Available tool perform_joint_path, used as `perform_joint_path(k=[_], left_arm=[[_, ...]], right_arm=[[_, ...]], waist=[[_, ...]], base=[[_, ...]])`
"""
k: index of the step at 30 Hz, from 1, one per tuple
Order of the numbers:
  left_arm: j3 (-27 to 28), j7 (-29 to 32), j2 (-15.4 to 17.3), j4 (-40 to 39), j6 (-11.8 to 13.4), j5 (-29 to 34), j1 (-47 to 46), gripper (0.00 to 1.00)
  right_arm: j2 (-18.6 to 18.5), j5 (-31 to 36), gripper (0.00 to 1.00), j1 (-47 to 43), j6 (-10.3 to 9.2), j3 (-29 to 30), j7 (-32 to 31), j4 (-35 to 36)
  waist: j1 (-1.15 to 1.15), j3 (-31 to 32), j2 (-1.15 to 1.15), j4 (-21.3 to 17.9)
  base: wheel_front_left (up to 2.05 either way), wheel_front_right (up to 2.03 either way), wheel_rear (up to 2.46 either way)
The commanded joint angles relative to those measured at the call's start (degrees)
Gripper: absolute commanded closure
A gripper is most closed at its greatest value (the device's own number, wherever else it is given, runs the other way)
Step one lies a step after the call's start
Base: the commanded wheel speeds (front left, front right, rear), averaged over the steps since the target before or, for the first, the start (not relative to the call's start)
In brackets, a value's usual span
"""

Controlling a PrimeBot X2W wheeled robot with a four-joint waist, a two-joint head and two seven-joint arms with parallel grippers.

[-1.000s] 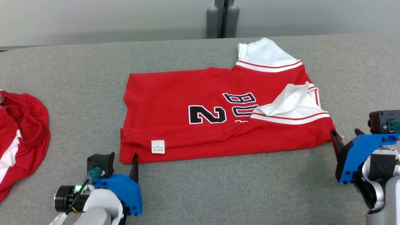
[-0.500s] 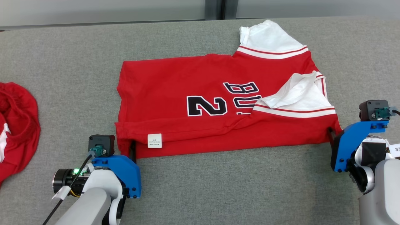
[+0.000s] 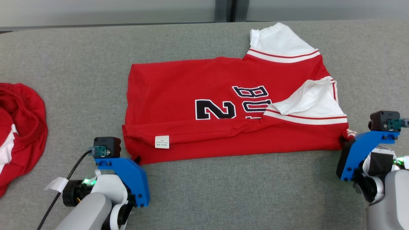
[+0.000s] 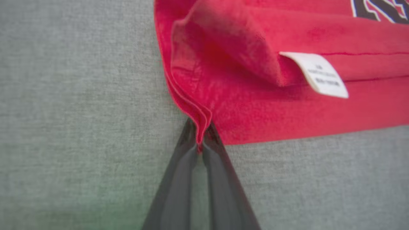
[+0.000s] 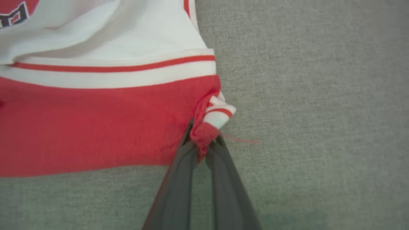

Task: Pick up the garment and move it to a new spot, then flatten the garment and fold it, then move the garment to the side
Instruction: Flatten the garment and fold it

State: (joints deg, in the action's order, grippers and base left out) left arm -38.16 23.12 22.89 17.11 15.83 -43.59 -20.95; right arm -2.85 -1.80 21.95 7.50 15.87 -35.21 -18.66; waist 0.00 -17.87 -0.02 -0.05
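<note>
1. At far left I'm seeing a second red cloth (image 3: pixel 19 127) with a white patch, lying bunched on the grey tabletop (image 3: pixel 223 191), well apart from the garment.
2. The left gripper (image 3: pixel 138 158) is sitting at the garment's near-left corner. In the left wrist view, the left gripper (image 4: pixel 199 135) is pinching the doubled red hem edge between its closed fingers, so it's gripping the garment.
3. Just right of that corner, a white care label (image 3: pixel 162 141) is showing on a rolled fold of fabric. In the left wrist view, the care label (image 4: pixel 319 75) is hanging off that fold.
4. The garment (image 3: pixel 207 95), a red jersey, is lying spread across the middle of the tabletop, mostly flat. Its near long edge is running between the two grippers.
5. A black number 2 (image 3: pixel 215 109) is facing up mid-jersey, with part of the lettering beside it to the right.
6. A white sleeve (image 3: pixel 308 100) with red-striped trim is lying folded in over the right part. The far sleeve (image 3: pixel 281 40) is sticking out toward the far edge.
7. The right gripper (image 3: pixel 344 139) is sitting at the garment's near-right corner. In the right wrist view, the right gripper (image 5: pixel 204 140) is clamping a bunched bit of red fabric and striped trim, fingers closed on the garment.
</note>
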Motion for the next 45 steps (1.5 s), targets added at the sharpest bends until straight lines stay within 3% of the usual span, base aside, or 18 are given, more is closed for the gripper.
perform_joint_path(k=[1,12,23,24,25,26,27,37,40,45], left_arm=[[-2.71,3.93,-0.66,2.58,-0.39,-1.83,7.03,1.00],[4.20,-1.29,6.85,-11.40,2.16,-3.70,11.93,1.00],[3.34,3.38,12.31,-16.70,5.29,-4.73,19.57,1.00],[3.52,3.08,12.48,-16.87,5.55,-4.83,20.08,0.87],[3.59,2.93,12.53,-17.19,5.81,-4.98,20.63,0.53],[3.59,2.78,12.49,-17.45,5.92,-5.15,21.11,0.00],[3.51,2.67,12.47,-17.68,6.12,-5.14,21.39,0.00],[7.43,-7.38,8.12,-19.13,6.82,-4.77,20.70,0.00],[9.25,-12.07,7.30,-19.85,5.42,-3.85,18.62,0.00],[10.76,-16.68,6.62,-18.50,0.66,-3.55,13.12,0.00]], right_arm=[[-0.14,-0.94,1.00,-1.54,-0.01,0.35,0.80,0.46],[-0.17,-10.05,1.00,-15.06,-0.01,0.67,2.26,15.85],[-0.21,-17.63,1.00,-30.01,-0.02,-0.16,-1.24,22.07],[-0.21,-18.08,1.00,-30.67,-0.03,0.00,-1.31,22.12],[-0.22,-18.48,1.00,-31.09,-0.03,0.19,-1.29,22.17],[-0.22,-18.39,0.53,-31.48,-0.03,0.24,-1.06,22.27],[-0.23,-17.63,0.00,-31.46,-0.03,0.54,-0.56,22.29],[-0.15,-14.91,0.00,-26.21,0.01,0.37,1.54,25.55],[-0.11,-13.69,0.00,-23.32,0.01,-0.91,0.21,27.68],[-0.13,-10.91,0.00,-15.99,0.01,-3.03,-3.69,31.05]], waist=[[0.00,0.68,0.02,-0.02],[0.00,6.20,0.02,-0.16],[0.00,8.15,0.02,-0.64],[0.00,8.30,0.02,-0.68],[0.00,8.43,0.02,-0.75],[0.00,8.53,0.02,-0.79],[0.00,8.62,0.02,-0.80],[0.00,9.61,0.02,-0.66],[0.00,9.56,0.02,-0.62],[0.00,8.34,0.02,-0.75]], base=[[0.00,0.00,0.00],[0.00,0.00,0.00],[0.00,0.00,0.00],[0.00,0.00,0.00],[0.00,0.00,0.00],[0.00,0.00,0.00],[0.00,0.00,0.00],[0.00,0.00,0.00],[0.00,0.00,0.00],[0.00,0.00,0.00]])
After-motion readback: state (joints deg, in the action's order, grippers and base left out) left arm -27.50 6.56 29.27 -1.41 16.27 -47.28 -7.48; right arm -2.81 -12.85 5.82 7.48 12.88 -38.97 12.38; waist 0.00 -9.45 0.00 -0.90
